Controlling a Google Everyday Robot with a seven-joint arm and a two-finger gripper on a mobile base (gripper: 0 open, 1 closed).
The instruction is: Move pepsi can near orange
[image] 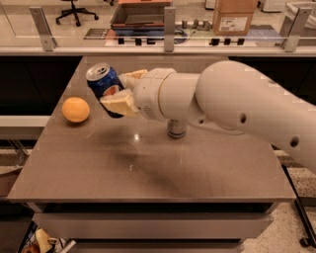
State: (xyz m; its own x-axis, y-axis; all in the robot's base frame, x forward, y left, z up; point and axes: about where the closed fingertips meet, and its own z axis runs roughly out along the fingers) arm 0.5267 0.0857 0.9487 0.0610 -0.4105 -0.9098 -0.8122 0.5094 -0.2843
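On the left of the brown table (148, 183), orange (75, 109) resting on the surface, near its right pepsi can (101, 80) tilted, held above the tabletop, gripper (122, 91) clamped on its sides, white arm (232, 99) reaching leftward, second can (176, 129) standing beneath it.

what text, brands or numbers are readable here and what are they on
No words can be read.
pepsi can, held tilted in the claw just right of the orange: round red-white-blue logo only, no legible letters.
cardboard box in the background: white label, too blurred to read.
second can: mostly hidden behind the arm, nothing readable.
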